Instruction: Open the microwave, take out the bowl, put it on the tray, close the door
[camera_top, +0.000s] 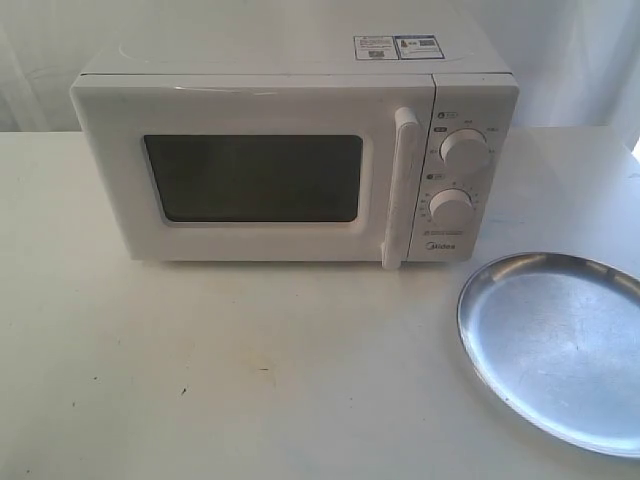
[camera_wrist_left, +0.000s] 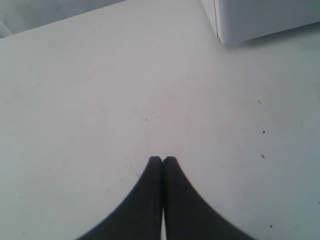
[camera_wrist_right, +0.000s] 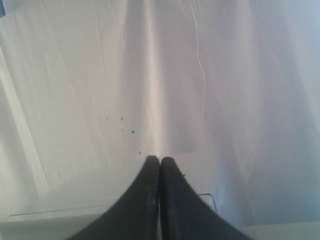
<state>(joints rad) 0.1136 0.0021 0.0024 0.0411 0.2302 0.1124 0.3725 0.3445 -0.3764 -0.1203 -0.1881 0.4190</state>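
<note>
The microwave (camera_top: 290, 150) stands at the far middle of the counter (camera_top: 200, 360). Its long axis runs left to right and its front faces the near side. The door (camera_top: 110, 180) is shut flush. Behind its dark window (camera_top: 255, 178) the bowl cannot be made out. The handle (camera_top: 402, 188) is a tall bar standing upright at the door's right edge, just left of the two knobs (camera_top: 464, 150). So the hinge is probably on the left and the door would swing out toward the near left.

The tray (camera_top: 555, 345) lies flat and bare at the near right, apart from the microwave.

Neither arm shows in the exterior view. The left tool (camera_wrist_left: 162, 160) has its fingers pressed together and holds nothing. It hangs above bare counter, with a corner of the microwave (camera_wrist_left: 265, 17) off ahead of it. The right tool (camera_wrist_right: 160, 160) is likewise pressed together and empty, pointed at pale cloth (camera_wrist_right: 150, 75).

Opening has not begun, so that first step is in hand. The next move likely calls for a tool to spread its fingers, reach the handle, grip or hook it and pull toward the near side.
</note>
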